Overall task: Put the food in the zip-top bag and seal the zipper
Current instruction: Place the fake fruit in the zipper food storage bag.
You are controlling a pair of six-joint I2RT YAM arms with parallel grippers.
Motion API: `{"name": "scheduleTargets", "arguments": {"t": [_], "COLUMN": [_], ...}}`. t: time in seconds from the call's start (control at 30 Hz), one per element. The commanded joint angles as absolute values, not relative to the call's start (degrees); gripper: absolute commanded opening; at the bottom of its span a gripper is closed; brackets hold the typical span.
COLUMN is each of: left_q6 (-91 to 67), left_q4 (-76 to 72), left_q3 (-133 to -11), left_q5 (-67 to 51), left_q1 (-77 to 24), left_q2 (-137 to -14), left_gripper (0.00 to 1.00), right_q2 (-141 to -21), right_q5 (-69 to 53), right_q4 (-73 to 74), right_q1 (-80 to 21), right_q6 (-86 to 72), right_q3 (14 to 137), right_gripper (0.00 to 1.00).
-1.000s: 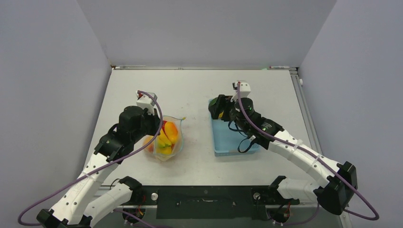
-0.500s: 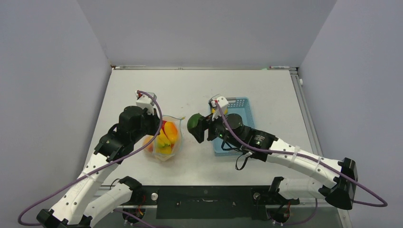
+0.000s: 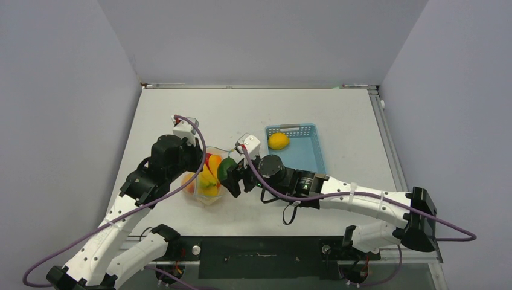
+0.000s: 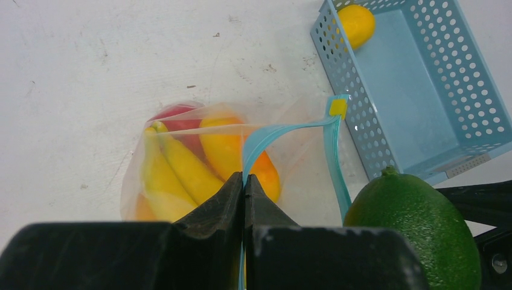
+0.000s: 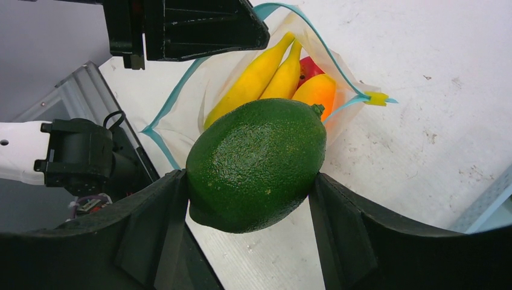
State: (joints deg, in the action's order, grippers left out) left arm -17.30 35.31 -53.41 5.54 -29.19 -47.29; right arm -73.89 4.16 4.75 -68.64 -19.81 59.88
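Note:
The clear zip-top bag [image 3: 208, 181] lies left of centre, holding bananas [image 4: 175, 169], a mango [image 4: 226, 151] and a red apple [image 4: 175, 113]. My left gripper [image 4: 244, 181] is shut on the teal zipper strip [image 4: 284, 130] and holds the mouth open. My right gripper [image 5: 250, 181] is shut on the green lime [image 5: 256, 163], which also shows in the top view [image 3: 227, 167], held at the bag's mouth on its right side. One yellow lemon [image 3: 278, 141] lies in the far corner of the basket.
The light-blue lattice basket [image 3: 305, 163] sits right of the bag, its near part under my right arm. The table's side walls stand left, right and far.
My right gripper has carried the lime leftward from the basket to the bag's mouth. The left gripper has kept its hold on the zipper strip.

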Motion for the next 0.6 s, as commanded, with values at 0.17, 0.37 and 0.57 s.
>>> {"name": "scheduleTargets", "arguments": {"t": [0.17, 0.37, 0.57], "left_q6": [-16.4, -16.4, -16.4], "left_q4": [33.6, 33.6, 33.7], "left_q3": [-54.6, -54.6, -54.6], "left_q5": [5.2, 4.8, 4.8], "left_q1": [-29.0, -28.9, -28.9], "left_q2": [-46.8, -47.0, -46.9], "left_gripper": [0.0, 0.0, 0.0], "right_q2": [-79.1, -82.8, -85.5], "right_q5": [5.7, 6.8, 8.3], "right_q4": [0.5, 0.5, -0.9], "right_q1": [-69.0, -69.0, -69.1], "right_q6": [-17.7, -17.7, -17.7], "right_q3": [66.4, 68.3, 69.7], "right_gripper": [0.08, 0.11, 0.17]}}
